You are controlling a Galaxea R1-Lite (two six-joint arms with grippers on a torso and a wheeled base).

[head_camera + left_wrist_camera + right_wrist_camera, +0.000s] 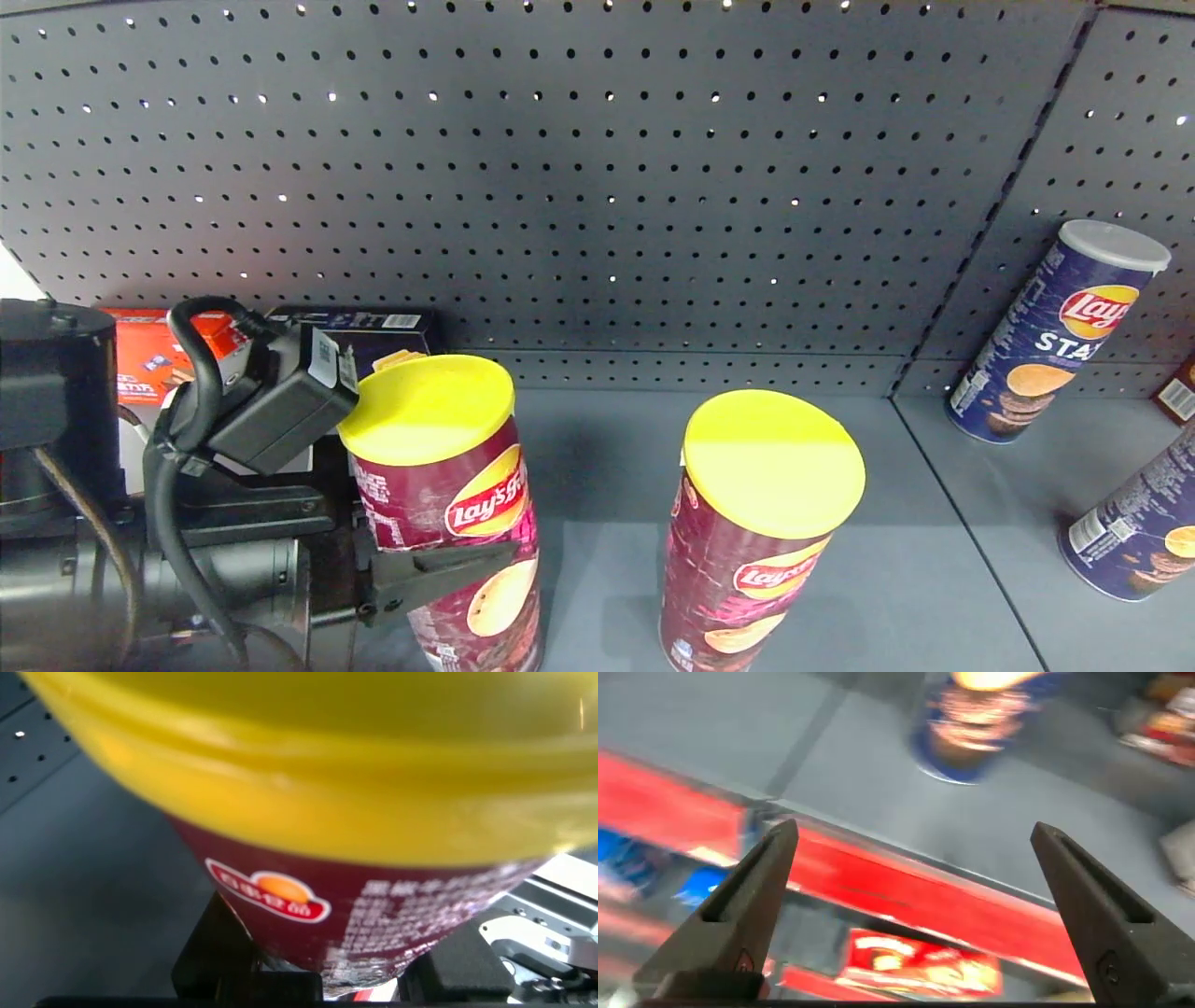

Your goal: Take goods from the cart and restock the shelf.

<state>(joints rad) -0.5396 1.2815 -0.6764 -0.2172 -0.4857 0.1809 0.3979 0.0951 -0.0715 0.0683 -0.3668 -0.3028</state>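
left pincer [448, 565]: clamped round mid-body of upright maroon chip can [439, 485], yellow lid [427, 408] above the grip, over shelf [607, 523] | right pincer [915, 835]: spread wide, holding nothing

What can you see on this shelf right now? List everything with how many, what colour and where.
held chip can: one, maroon with yellow lid, upright at the shelf's left
free chip can: one, maroon with yellow lid, standing mid-shelf
blue chip cans: two, dark blue, in the right bay; the farther one has a pale lid
red box: one, at the back left
dark box: one, beside the red box
pegboard: one, grey, behind everything
shelf: one, grey, under the goods
left gripper: one, black, shut on the held chip can
right gripper: one, black, open and holding nothing
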